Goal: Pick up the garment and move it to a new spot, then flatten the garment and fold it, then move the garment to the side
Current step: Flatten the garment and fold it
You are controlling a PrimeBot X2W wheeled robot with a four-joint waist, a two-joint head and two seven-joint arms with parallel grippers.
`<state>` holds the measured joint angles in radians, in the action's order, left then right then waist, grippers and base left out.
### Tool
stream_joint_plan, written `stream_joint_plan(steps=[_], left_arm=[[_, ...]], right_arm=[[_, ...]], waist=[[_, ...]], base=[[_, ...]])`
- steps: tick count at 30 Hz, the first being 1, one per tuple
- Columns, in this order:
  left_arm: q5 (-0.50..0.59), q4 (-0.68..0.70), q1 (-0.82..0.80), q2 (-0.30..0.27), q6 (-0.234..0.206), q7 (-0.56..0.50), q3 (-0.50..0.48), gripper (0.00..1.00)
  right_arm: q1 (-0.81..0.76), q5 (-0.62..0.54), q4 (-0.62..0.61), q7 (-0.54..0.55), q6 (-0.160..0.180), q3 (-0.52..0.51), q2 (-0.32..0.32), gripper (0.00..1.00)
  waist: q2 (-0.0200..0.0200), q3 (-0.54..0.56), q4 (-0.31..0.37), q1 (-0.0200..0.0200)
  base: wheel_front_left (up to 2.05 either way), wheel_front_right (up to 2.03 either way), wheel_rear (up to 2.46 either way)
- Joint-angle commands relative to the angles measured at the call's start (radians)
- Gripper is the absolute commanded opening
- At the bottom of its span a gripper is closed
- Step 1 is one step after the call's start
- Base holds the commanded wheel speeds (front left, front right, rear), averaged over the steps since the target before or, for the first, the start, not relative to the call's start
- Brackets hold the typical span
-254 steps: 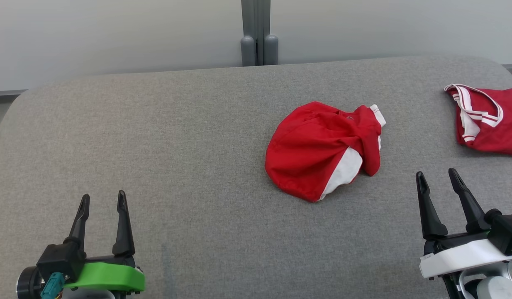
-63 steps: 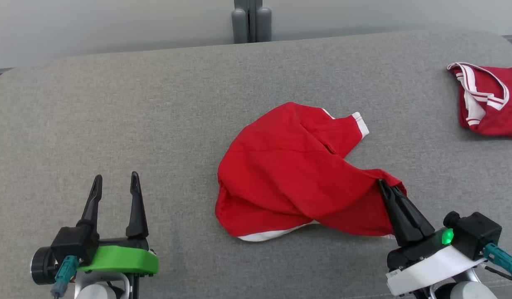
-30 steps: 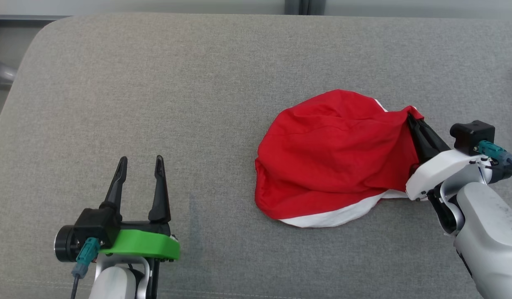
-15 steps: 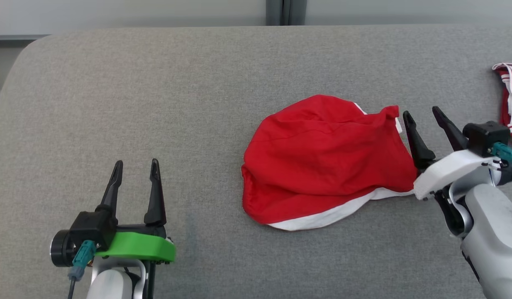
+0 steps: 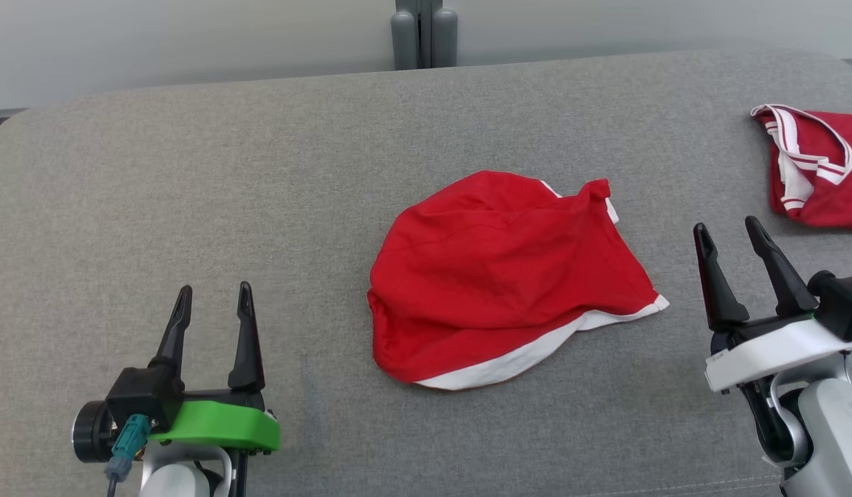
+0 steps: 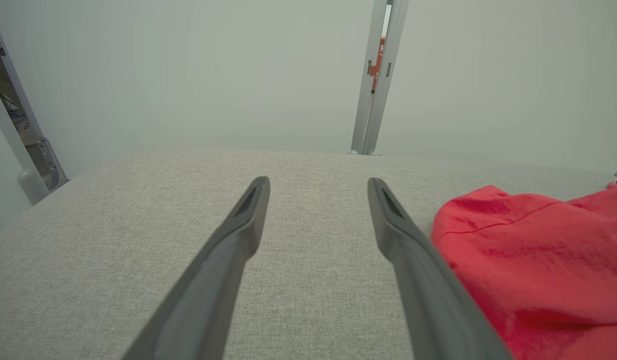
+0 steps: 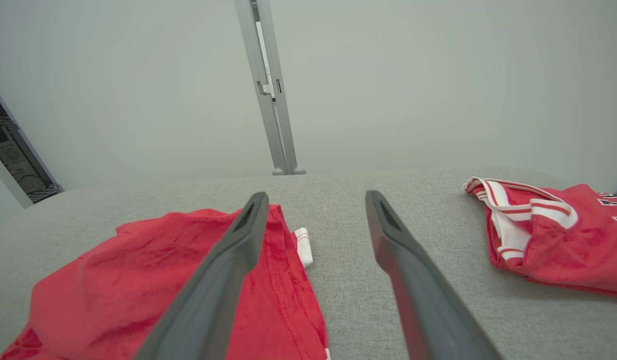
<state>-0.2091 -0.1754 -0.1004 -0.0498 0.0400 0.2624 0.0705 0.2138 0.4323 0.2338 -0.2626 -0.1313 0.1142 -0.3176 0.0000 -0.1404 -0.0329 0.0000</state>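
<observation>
garment (image 5: 502, 276): crumpled at middle of bench (image 5: 191, 172), touching neither claw.
left claw (image 5: 214, 288): apart, empty.
right claw (image 5: 725, 225): apart, empty, near garment.
flattening: pinch both ends of white hem (image 5: 509, 359), pull outward gently.

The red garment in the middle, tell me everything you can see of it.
The red garment looks like thin, soft cloth, with a white band along its near edge and a bit of white trim at its far right corner. It lies rumpled in a rounded heap, not flattened, near the middle of the grey fabric surface. Nothing else touches it. The right hand stands open beside it, apart.
</observation>
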Motion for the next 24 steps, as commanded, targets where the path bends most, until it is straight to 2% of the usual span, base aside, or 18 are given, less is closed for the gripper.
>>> stream_joint_plan(steps=[1, 6, 11, 17, 24], left_arm=[[0.008, -0.003, 0.014, -0.002, 0.004, 0.003, -0.003, 1.00], [0.009, -0.009, 0.022, -0.002, 0.011, 0.003, 0.000, 1.00], [0.011, -0.011, 0.023, -0.002, 0.015, 0.003, 0.002, 1.00], [0.013, -0.014, 0.009, -0.002, 0.019, 0.003, 0.009, 1.00], [0.003, -0.008, -0.010, -0.002, 0.009, 0.003, 0.026, 1.00]], right_arm=[[-0.029, -0.010, -0.030, -0.002, 0.001, -0.008, 0.008, 1.00], [-0.129, -0.039, -0.135, -0.002, 0.001, -0.037, 0.037, 1.00], [-0.190, -0.065, -0.177, -0.002, 0.001, -0.058, 0.058, 1.00], [-0.172, -0.087, -0.134, -0.002, 0.001, -0.051, 0.040, 1.00], [-0.078, -0.103, -0.016, -0.002, 0.001, -0.014, 0.010, 1.00]], waist=[[0.0000, 0.009, 0.009, 0.0000], [0.0000, 0.020, 0.017, 0.0000], [0.0000, 0.019, 0.022, 0.0000], [0.0000, 0.010, 0.017, 0.0000], [0.0000, -0.019, -0.011, 0.0000]], base=[[0.00, 0.00, 0.00], [0.00, 0.00, 0.00], [0.00, 0.00, 0.00], [0.00, 0.00, 0.00], [0.00, 0.00, 0.00]])
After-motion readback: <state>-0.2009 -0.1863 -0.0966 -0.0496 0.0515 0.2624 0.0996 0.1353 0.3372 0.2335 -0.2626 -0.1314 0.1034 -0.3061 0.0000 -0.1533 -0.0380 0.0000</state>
